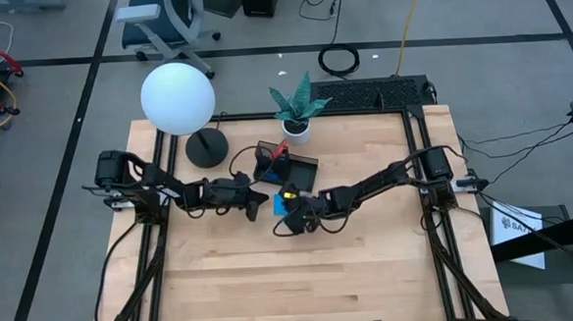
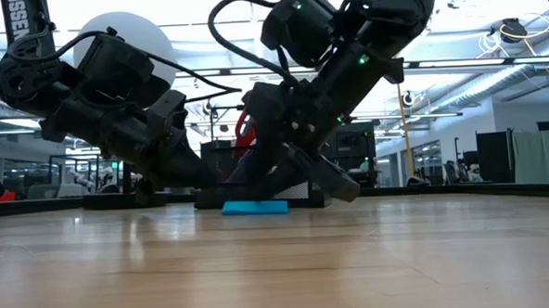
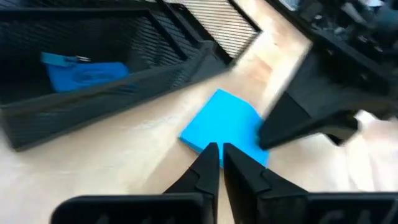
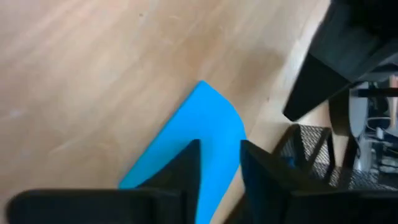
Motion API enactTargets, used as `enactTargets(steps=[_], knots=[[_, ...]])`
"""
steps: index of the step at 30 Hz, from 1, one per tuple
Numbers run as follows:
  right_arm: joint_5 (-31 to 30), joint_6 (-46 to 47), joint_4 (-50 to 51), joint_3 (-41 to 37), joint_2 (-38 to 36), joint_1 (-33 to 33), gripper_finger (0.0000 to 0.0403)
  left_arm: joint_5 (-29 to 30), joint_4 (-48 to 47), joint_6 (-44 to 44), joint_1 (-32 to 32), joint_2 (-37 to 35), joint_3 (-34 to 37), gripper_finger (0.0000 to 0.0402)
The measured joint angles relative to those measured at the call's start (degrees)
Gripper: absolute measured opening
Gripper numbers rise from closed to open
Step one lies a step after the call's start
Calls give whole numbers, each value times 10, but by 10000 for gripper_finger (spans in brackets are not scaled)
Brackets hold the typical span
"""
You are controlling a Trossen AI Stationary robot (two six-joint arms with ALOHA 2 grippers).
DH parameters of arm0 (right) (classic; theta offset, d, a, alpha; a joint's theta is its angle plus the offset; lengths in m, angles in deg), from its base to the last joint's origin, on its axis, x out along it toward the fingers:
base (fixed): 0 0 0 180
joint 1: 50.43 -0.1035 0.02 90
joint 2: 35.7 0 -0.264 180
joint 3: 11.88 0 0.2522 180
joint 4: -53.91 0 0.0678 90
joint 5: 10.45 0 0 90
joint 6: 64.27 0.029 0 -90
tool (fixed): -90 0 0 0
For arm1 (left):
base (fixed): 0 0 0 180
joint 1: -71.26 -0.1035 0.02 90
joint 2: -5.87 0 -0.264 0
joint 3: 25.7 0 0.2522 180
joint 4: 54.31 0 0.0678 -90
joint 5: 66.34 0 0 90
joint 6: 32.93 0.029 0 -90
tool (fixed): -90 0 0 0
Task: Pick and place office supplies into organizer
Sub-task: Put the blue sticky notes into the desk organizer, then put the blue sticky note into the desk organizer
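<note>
The bright blue note pad (image 3: 224, 121) lies flat on the wooden table, just in front of the black mesh organizer (image 1: 292, 168). A small blue piece (image 3: 84, 73) lies inside the organizer, and red scissors (image 1: 278, 153) stick up from it. My left gripper (image 3: 219, 152) is shut, its tips at one edge of the pad. From the opposite side my right gripper (image 4: 219, 155) stands open over the pad (image 4: 205, 118). In the low view the pad (image 2: 255, 208) rests level on the table between both arms. My left gripper's shut fingertips slant down at the pad's edge (image 3: 214, 142) from the table's left. I cannot tell whether they touch it. My right gripper's open fingers (image 4: 186, 165) slant down over the pad's top from the table's right. I cannot tell whether they touch it.
A lamp with a white globe (image 1: 177, 97) and a round black base (image 1: 205, 147) stands at the far left. A white plant pot (image 1: 297, 130) sits behind the organizer. Bare wood (image 1: 293, 278) stretches toward the near edge.
</note>
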Motion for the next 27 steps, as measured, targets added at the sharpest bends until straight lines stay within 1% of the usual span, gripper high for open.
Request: enactTargets(steps=[3, 6, 9, 11, 15, 20, 22, 24, 27], knots=[[-23, 3, 4, 0, 0, -6, 130, -8, 3, -7, 0, 0, 0, 49], [-41, 10, 23, 0, 0, -8, 162, 2, 3, -20, 0, 0, 0, 74], [-43, 12, 41, 0, 0, -8, 181, 16, 2, -32, 0, 0, 0, 94], [-59, 16, 45, 0, 0, -8, 189, 17, 3, -35, 0, 0, 0, 104], [-84, 16, 43, 0, -3, -9, 191, 17, 2, -33, 3, 0, -13, 117], [-52, 16, 9, 0, -5, -11, 182, 18, -24, -11, 21, 0, -47, 120], [-52, 16, 2, 0, -5, -11, 180, 18, -34, -2, 27, 0, -56, 120], [-60, 16, 2, 0, -5, -11, 179, 21, -41, 2, 30, 0, -59, 120], [-87, 16, 8, -1, -13, -13, 180, 51, -59, 0, 32, 0, -59, 120]])
